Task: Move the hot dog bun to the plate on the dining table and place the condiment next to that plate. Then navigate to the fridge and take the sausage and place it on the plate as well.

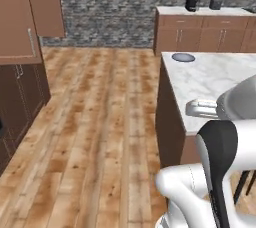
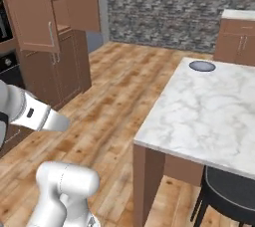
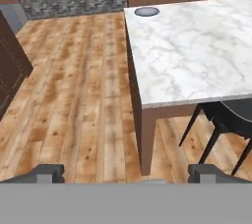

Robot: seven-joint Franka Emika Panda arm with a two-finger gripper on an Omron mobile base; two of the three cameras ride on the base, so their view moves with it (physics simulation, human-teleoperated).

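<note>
The dining table (image 1: 215, 79) (image 2: 209, 106) (image 3: 197, 51) is a white marble slab with grey veins on a brown wooden base, ahead and to the right. My gripper (image 3: 128, 174) hangs over the wooden floor just short of the table's near corner. It is open, with its two dark fingertips (image 3: 49, 173) wide apart and nothing between them. The hot dog bun, the condiment, the fridge and the sausage are out of view.
A small flat grey-blue plate (image 1: 183, 57) (image 2: 202, 65) (image 3: 146, 11) lies at the table's far left corner. A black chair (image 2: 231, 191) (image 3: 236, 115) is tucked under the near side. Brown cabinets (image 1: 20, 17) (image 2: 50, 22) line the left, and a wide wooden floor (image 3: 74, 95) lies between.
</note>
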